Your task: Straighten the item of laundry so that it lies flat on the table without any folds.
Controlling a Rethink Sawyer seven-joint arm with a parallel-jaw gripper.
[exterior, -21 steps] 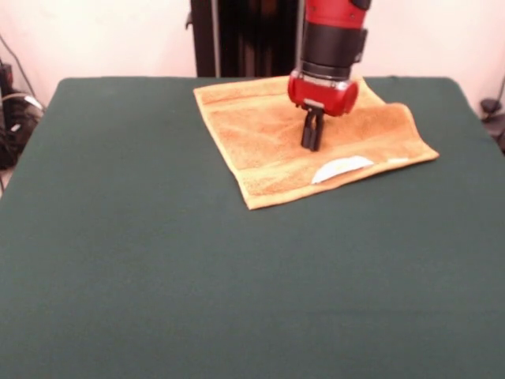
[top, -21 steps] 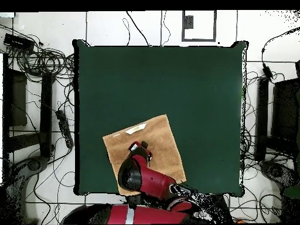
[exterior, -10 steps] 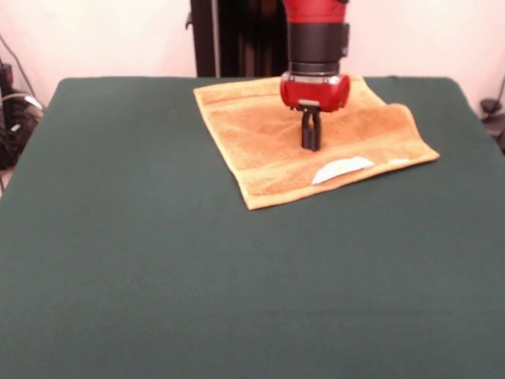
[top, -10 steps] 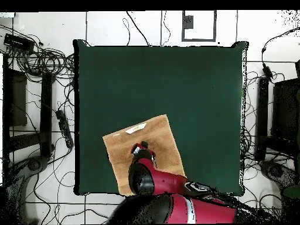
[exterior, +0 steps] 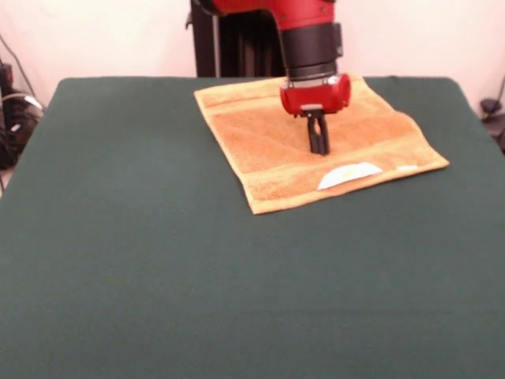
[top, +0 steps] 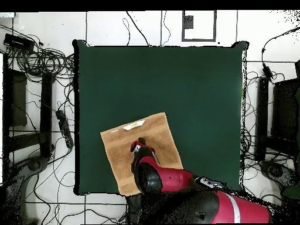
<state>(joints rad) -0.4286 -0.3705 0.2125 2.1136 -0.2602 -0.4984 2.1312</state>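
The item of laundry (exterior: pixel 264 138) is an orange-tan towel spread nearly flat at the far middle of the green table (exterior: pixel 158 260). Its white label (exterior: pixel 348 174) sits by its near right edge. My gripper (exterior: pixel 319 148) points down at a slant at the towel's middle, fingers together and tips touching the cloth. From overhead, the towel (top: pixel 120 152) lies close to the table's (top: pixel 193 88) bottom edge on the left. There the gripper (top: pixel 139 143) stands just below the label (top: pixel 133 125), and the red arm hides the towel's lower right part.
The towel's far edge lies close to the table's far edge in the front view. A black column (exterior: pixel 237 39) rises behind that edge. Cables (top: pixel 41 58) and dark equipment (top: pixel 23 99) crowd the floor around the table.
The gripper moved a little to the right in the front view, and the towel shifted with it. The fold at the towel's right corner has flattened.
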